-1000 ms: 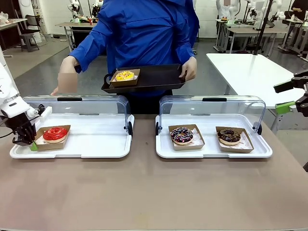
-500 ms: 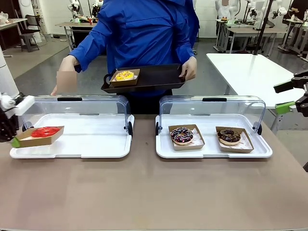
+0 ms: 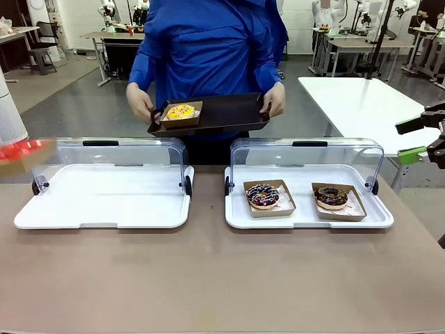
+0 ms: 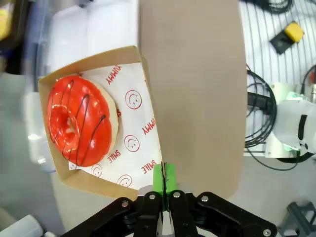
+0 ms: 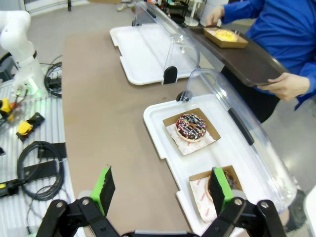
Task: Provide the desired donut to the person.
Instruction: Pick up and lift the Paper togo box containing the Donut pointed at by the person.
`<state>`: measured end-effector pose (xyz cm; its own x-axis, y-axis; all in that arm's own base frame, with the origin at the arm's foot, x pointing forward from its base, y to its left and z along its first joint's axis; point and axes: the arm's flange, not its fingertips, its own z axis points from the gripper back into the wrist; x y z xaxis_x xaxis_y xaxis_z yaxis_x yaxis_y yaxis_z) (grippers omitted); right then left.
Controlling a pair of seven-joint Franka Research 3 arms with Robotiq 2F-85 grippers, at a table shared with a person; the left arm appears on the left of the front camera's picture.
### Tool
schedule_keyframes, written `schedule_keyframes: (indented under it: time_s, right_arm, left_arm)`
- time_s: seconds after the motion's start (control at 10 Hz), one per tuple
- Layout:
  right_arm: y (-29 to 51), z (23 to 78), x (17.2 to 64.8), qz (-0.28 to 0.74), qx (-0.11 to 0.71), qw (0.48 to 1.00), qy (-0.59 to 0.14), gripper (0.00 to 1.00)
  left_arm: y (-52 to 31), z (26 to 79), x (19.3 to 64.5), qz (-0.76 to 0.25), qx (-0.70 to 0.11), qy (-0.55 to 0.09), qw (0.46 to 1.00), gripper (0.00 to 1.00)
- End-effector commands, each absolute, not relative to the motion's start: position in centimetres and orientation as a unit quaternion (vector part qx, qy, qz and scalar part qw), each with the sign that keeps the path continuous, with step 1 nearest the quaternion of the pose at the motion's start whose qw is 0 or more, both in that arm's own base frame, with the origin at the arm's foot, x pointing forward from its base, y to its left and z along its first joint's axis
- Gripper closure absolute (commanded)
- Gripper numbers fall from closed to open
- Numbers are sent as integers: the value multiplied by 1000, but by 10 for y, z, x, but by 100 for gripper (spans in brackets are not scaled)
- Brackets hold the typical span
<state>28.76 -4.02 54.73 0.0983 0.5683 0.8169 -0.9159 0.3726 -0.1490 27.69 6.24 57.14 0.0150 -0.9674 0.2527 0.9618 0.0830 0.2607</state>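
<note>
1. While your left gripper (image 4: pixel 164 174) pinches the rim of a cardboard box (image 4: pixel 94 181), jaws nearly together, the red donut (image 4: pixel 79 121) sits inside it, held up past the table's left end.
2. Your right gripper (image 5: pixel 161 173) hangs with jaws wide, holding nothing.
3. Across the table, the person (image 3: pixel 208 49) holds a dark tray (image 3: pixel 233 111) with both hands.

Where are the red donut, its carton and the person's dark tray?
red donut (image 4: pixel 93 118), left wrist view, glaze beside its hole.
carton (image 4: pixel 98 185), left wrist view, its brown near wall.
dark tray (image 3: pixel 233 111), front view, its bare floor.
</note>
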Motion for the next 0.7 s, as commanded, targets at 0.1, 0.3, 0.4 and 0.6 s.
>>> schedule_keyframes:
  time_s: [0.1, 0.3, 0.4, 0.6]
  right_arm:
    - [-40, 546, 291, 523, 215, 702, -432, 0]
    - [-40, 546, 291, 523, 215, 702, -432, 0]
    - [-40, 546, 291, 523, 215, 702, -432, 0]
    - [-40, 546, 291, 523, 215, 702, -432, 0]
  left_arm:
    - [46, 622, 287, -666, 69, -238, 704, 100]
    - [55, 627, 266, -666, 57, -234, 706, 100]
    - [55, 627, 266, -666, 57, -234, 706, 100]
    - [55, 627, 266, -666, 57, -234, 706, 100]
